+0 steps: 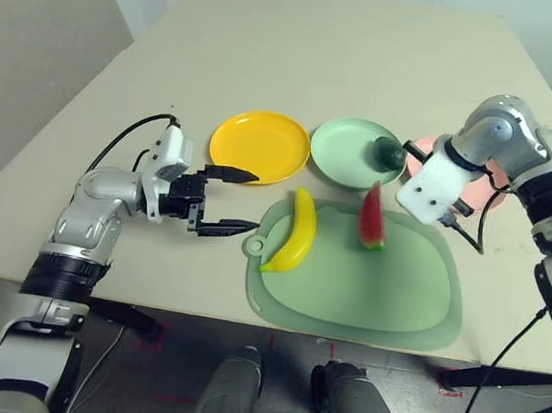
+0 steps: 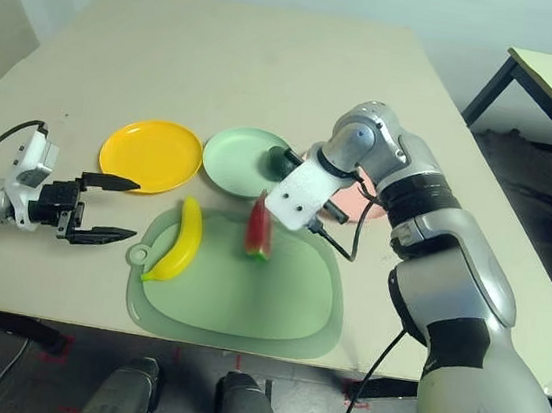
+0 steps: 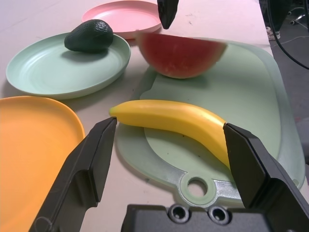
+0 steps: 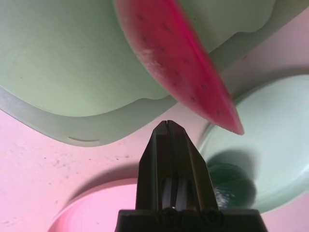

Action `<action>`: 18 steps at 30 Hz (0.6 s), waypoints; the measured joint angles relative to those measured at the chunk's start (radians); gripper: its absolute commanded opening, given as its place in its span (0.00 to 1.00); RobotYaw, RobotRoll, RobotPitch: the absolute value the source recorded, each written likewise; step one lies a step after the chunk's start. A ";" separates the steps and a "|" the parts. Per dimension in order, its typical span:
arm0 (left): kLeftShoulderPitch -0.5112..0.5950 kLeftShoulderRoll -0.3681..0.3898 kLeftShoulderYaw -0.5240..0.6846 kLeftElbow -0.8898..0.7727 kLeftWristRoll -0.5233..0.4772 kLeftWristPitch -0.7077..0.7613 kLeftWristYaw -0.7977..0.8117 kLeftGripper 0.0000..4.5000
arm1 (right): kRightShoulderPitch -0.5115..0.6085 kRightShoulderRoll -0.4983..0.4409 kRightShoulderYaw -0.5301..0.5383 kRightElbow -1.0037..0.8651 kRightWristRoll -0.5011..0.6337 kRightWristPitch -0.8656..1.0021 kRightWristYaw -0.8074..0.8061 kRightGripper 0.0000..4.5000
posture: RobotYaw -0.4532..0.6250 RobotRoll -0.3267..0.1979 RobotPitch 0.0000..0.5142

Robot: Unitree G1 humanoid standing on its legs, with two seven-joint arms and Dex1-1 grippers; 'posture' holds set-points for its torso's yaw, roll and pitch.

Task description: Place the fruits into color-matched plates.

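1. Left gripper [image 1: 257, 202]: jaws spread wide, nothing held. Position: above the table [image 1: 325, 51], left of the cutting mat. Both fingers point toward the banana side of the mat.
2. Yellow plate [image 1: 260, 144]: flat on the table, beyond the left gripper. Contents: none.
3. Banana [image 1: 299, 235]: seated along the left part of the cutting mat, beside the ring tab. Its far end extends past the far edge of the mat. Not gripped.
4. Mint green plate [image 1: 339, 144]: flat on the table, between the yellow plate and the pink plate, beyond the mat.
5. Cutting mat [image 1: 367, 283]: flat on the table at the near edge, ring tab at its left side.
6. Watermelon wedge [image 1: 371, 218]: at the far part of the mat, right of the banana and apart from it. Orientation: rind down, cut edge up. Not gripped.
7. Avocado [image 1: 389, 154]: resting in the mint green plate, on the side toward the pink plate.
8. Right gripper [image 4: 169, 123]: jaws fully closed, finger against finger, nothing held. Position: near the watermelon wedge; contact cannot be determined.
9. Pink plate [image 4: 104, 208]: right of the mint green plate, partly hidden by the right arm [image 1: 502, 134] in the head views.
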 measured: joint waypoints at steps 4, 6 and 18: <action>0.000 0.004 0.000 0.000 0.000 0.000 -0.003 1.00 | -0.011 -0.020 0.003 -0.031 0.008 -0.074 0.003 0.45 | 0.46 0.62 0.16; 0.000 0.004 0.000 0.000 0.000 0.000 -0.003 1.00 | -0.019 -0.019 0.003 -0.047 0.009 -0.123 0.002 0.60 | 0.46 0.62 0.16; 0.004 0.005 0.000 0.004 0.001 0.000 -0.006 1.00 | -0.030 0.023 0.066 -0.078 0.016 -0.431 -0.108 1.00 | 0.48 0.62 0.18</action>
